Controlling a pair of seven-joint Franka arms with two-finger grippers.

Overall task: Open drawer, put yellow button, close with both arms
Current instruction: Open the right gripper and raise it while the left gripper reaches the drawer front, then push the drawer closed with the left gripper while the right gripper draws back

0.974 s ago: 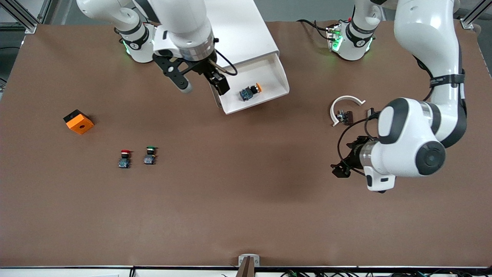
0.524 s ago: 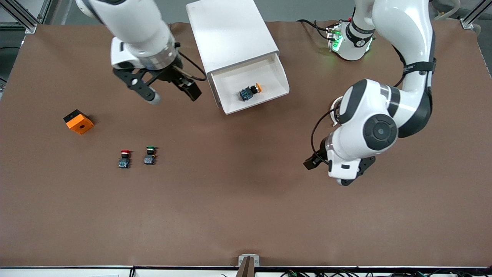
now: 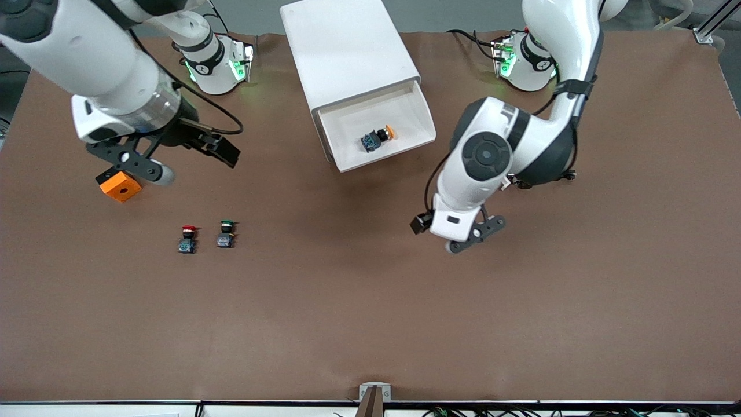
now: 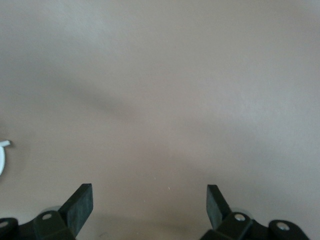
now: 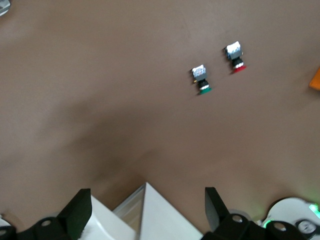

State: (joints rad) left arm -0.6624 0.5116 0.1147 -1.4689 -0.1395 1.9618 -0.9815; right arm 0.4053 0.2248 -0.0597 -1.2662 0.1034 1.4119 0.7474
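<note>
Hovering high over the table between the orange block [image 3: 118,186] and the drawer, the right gripper [image 3: 191,159] hangs empty with jaws spread wide, well apart from the drawer [image 3: 376,130]. That drawer stands pulled out of the cabinet [image 3: 347,49], the yellow button [image 3: 377,138] lying on its side inside. Closing is what remains, I judge. The left gripper [image 3: 457,234], jaws likewise wide and empty, is over bare table near the drawer's front, the closer arm to push.

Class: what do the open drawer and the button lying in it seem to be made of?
The shallow white tray drawer looks like smooth matte plastic, judging by its thin, even walls. The small yellow-capped push button also looks plastic: glossy coloured cap, black collar, blue-grey block base.
</note>
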